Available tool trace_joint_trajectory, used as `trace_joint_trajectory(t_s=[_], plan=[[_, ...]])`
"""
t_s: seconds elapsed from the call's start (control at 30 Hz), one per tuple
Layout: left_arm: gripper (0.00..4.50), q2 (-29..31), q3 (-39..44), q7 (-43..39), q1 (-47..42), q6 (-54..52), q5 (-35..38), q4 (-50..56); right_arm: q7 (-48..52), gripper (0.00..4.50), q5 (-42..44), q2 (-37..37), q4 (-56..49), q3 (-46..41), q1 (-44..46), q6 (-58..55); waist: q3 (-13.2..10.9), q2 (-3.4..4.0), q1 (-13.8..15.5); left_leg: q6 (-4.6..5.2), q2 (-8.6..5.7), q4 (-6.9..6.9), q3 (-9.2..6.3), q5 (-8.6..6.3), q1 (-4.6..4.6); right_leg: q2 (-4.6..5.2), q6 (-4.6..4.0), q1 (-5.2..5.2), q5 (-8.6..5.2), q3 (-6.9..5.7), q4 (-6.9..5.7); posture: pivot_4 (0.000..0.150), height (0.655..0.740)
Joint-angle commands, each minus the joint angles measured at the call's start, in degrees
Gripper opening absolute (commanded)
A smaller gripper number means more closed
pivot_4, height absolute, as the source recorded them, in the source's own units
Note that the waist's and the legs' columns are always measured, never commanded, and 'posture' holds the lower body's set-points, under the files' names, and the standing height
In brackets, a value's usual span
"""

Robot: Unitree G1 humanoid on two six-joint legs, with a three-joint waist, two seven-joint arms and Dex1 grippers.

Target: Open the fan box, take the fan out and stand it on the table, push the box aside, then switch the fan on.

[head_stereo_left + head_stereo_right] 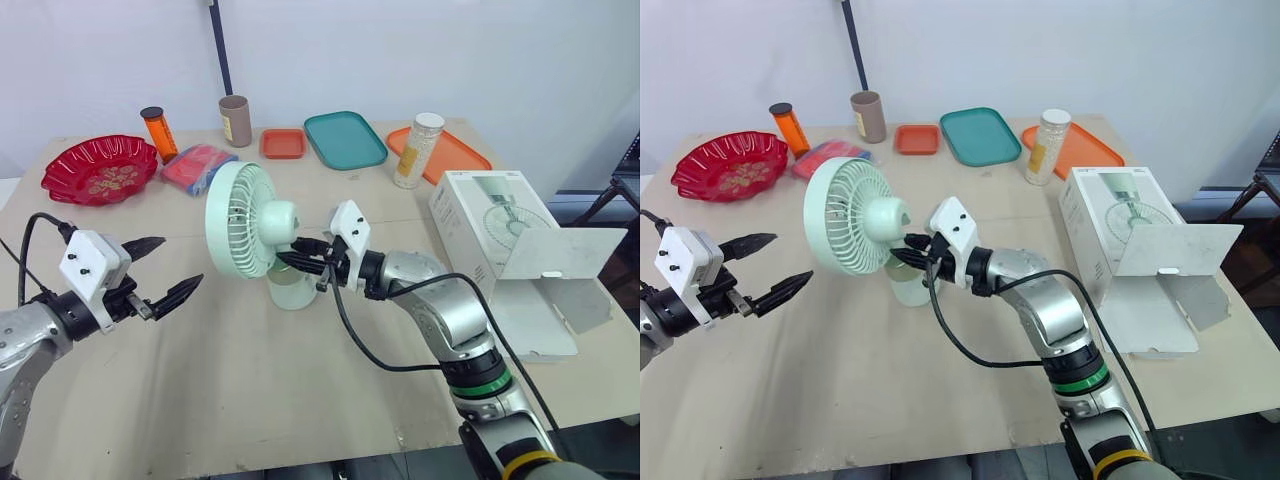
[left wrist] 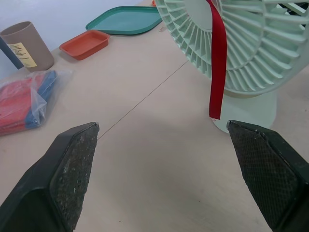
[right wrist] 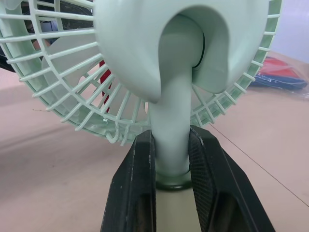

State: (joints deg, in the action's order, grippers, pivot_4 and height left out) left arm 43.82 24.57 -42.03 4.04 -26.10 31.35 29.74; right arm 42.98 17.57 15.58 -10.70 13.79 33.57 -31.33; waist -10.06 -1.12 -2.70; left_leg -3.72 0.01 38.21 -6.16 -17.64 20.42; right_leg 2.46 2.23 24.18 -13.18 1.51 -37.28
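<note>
A pale green fan (image 1: 243, 224) stands upright on the table (image 1: 250, 380), its round grille facing my left side. A red ribbon (image 2: 217, 63) hangs down the front of the grille. My right gripper (image 1: 296, 257) is shut on the fan's stem (image 3: 171, 145) just above the base, one finger on each side. My left gripper (image 1: 165, 270) is open, a little to the left of the fan and apart from it. The white fan box (image 1: 500, 240) lies at the right of the table with its flap open.
Along the back stand a red bowl (image 1: 98, 168), an orange bottle (image 1: 158, 132), a bagged red and blue item (image 1: 197, 166), a brown cup (image 1: 235, 120), a small orange tray (image 1: 283, 143), a teal tray (image 1: 344, 138) and a white jar (image 1: 418, 150) by an orange tray (image 1: 455, 152).
</note>
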Motion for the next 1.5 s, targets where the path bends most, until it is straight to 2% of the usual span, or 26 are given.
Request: trace_joint_trajectory(t_s=[0.03, 0.33, 0.7, 0.93, 1.2, 1.5], plan=[[4.5, 0.1, 1.2, -0.9, 1.8, 1.8, -0.4, 1.6, 2.6, 0.61, 4.3, -0.2, -5.1, -2.5, 0.9, 2.1, 0.0, 0.0, 0.0, 0.0, 0.0, 0.0, 0.01, 0.0, 0.0, 0.0, 0.0, 0.02, 0.0, 0.01, 0.0, 0.15, 0.74], [4.5, 0.5, 1.4, -5.8, 6.9, 5.1, -1.7, -1.1, 9.8, 0.61, 11.2, 0.6, -5.4, -4.7, 3.0, 3.3, 0.0, 0.01, 0.0, 0.01, 0.01, 0.0, 0.01, -0.01, 0.01, -0.01, 0.0, 0.02, 0.0, 0.0, 0.0, 0.15, 0.74], [4.5, -4.2, 4.1, -2.7, 16.4, 6.7, -2.7, 4.8, 15.2, 0.61, 15.5, 1.3, -2.0, -5.6, 5.8, 1.8, 0.0, 0.01, 0.0, 0.04, 0.04, 0.0, 0.03, -0.02, 0.01, 0.0, 0.0, 0.02, 0.0, 0.01, 0.0, 0.15, 0.74], [4.5, -7.4, 1.8, 0.1, 19.7, 6.9, -3.4, 8.9, 15.5, 0.61, 20.0, 2.8, -3.1, -7.5, 6.7, -1.8, 0.0, 0.0, 0.0, 0.05, 0.03, 0.02, 0.04, -0.03, 0.02, 0.01, 0.0, 0.01, 0.0, 0.01, 0.01, 0.15, 0.74], [4.5, -8.7, -1.1, 1.1, 18.3, 7.6, -4.3, 8.2, 17.0, 0.61, 23.3, 6.0, -5.8, -8.1, 6.7, -4.4, 0.0, 0.01, 0.0, 0.06, 0.03, 0.04, 0.04, -0.04, 0.02, -0.02, -0.01, 0.01, 0.01, 0.01, -0.01, 0.15, 0.74], [4.5, -7.3, -2.0, -1.2, 17.2, 4.9, -1.3, 8.1, 17.1, 0.61, 21.4, 5.6, -4.6, -6.3, 5.6, -3.0, 0.0, 0.01, 0.0, 0.08, 0.04, 0.04, 0.05, -0.04, 0.02, -0.01, 0.0, 0.0, 0.0, 0.01, -0.01, 0.15, 0.74]])
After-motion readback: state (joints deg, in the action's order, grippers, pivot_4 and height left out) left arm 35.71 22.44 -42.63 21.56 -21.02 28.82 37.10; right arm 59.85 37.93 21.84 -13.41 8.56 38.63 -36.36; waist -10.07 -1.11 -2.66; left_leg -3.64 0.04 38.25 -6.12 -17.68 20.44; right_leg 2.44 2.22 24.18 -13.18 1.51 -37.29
